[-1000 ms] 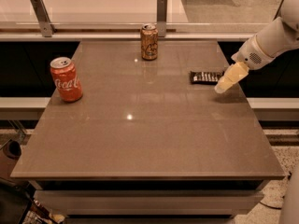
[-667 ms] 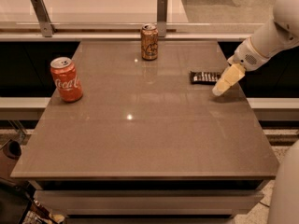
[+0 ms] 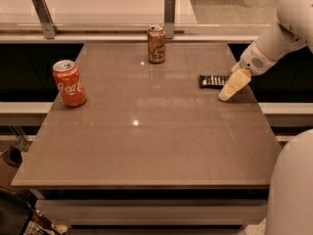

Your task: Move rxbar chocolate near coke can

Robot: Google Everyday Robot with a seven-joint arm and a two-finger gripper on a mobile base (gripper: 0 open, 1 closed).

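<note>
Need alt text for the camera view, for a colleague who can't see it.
The robot's hand is low at the right side of a brown table, beside the right end of a dark chocolate bar lying flat. A red Coke can stands near the left edge, and a brown-orange can at the back.

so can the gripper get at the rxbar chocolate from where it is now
Probably yes: the gripper is low over the table, right at the rxbar chocolate's right end, with nothing between them. The coke can and brown can stand well away.
</note>
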